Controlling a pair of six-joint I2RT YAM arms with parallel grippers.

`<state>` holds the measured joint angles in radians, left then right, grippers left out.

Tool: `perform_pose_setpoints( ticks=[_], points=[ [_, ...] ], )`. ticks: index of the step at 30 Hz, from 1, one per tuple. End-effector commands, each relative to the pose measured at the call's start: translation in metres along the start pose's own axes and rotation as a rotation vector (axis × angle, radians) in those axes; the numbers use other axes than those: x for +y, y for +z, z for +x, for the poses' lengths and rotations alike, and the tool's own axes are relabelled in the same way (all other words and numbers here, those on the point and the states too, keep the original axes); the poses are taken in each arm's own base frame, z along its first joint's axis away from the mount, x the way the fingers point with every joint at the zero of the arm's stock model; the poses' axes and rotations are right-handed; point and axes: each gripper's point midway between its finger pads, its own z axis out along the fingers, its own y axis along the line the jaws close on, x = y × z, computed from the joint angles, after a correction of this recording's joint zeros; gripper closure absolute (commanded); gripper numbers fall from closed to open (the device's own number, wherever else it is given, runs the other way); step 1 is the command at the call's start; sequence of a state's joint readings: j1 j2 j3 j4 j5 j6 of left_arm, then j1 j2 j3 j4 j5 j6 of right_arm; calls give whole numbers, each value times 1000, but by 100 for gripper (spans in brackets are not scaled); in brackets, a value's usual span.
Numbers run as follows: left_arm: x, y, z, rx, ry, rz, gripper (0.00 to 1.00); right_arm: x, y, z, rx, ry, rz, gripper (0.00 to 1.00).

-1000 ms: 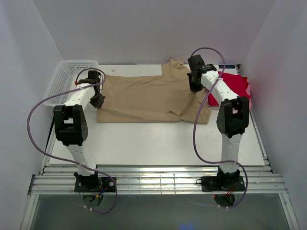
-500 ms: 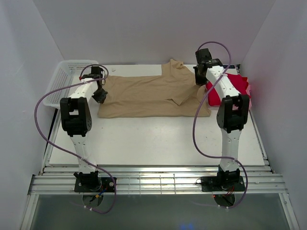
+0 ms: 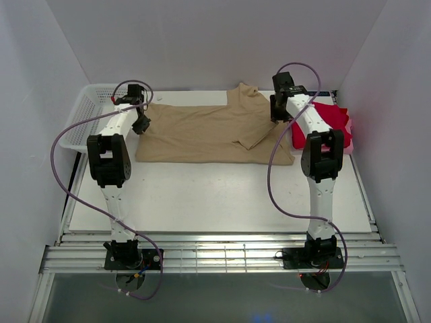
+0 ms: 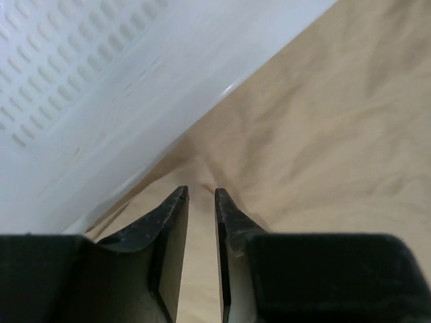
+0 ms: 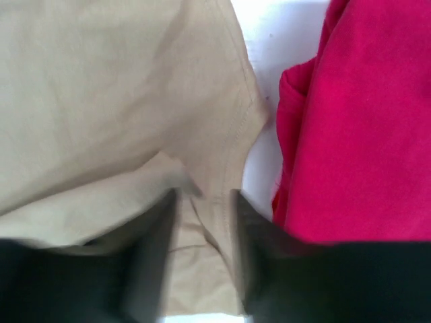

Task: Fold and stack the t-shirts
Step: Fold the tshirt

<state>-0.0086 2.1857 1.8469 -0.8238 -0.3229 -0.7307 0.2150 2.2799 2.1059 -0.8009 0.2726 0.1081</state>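
two robot arms reach across a white worktop (image 3: pixel 215 195) to a tan t-shirt (image 3: pixel 202 131), each hand at 1 end of it. the shirt lies spread across the far half of the worktop, between the 2 hands. a sleeve is folded over near the right hand and the other sleeve points to the far edge.

the left hand (image 3: pixel 141 124) sits at the shirt's left edge. from its wrist camera the left hand (image 4: pixel 200 195) is drawn to a narrow slit with tan t-shirt (image 4: pixel 323 134) cloth in it, and creases run into the tips. just beyond the fingertips is the white mesh basket (image 4: pixel 67 81). from above, the basket (image 3: pixel 87 111) stands to this hand's outer side.

the right hand (image 3: pixel 275 116) is at the shirt's right end. its wrist camera is blurred. there the right hand (image 5: pixel 202 195) is partly open above a fold of the tan t-shirt (image 5: pixel 101 101), beside a hemmed edge. on this hand's outer side lies the red t-shirt (image 5: pixel 363 134), with a thin strip of bare worktop (image 5: pixel 266 40) between the 2 shirts. from above, the red t-shirt (image 3: pixel 337 121) is bunched by the worktop's right edge.

nearer the arm bases than both hands, the worktop is broad and open.
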Motion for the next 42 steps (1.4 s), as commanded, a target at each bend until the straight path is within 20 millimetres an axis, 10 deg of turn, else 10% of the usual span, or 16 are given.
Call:
perform_pose_setpoints(
  ticks=[1,5,10,12,14,20,32,42],
  points=[
    [-12,-33,-56,-159,-47,43,64,-9,-35,-50,-167,57,-11,42],
    [-4,-57,-60,-173,-91,41,52,-15,-50,-44,-181,91,8,30],
    [-9,-82,-20,-130,-98,98,56,12,-72,-20,-185,85,-158,34],
    [-38,-101,5,-122,-57,205,66,24,-69,3,-128,69,-199,63],
    [-53,-103,43,-106,4,222,100,35,-63,27,-65,70,-241,91],
    [-56,-72,96,-6,49,178,100,59,-46,73,60,72,-346,92],
    [-36,-36,107,-47,173,97,100,70,-11,122,201,68,-372,92],
    [28,-10,166,54,237,-15,100,64,-6,172,303,58,-355,92]
  ],
)
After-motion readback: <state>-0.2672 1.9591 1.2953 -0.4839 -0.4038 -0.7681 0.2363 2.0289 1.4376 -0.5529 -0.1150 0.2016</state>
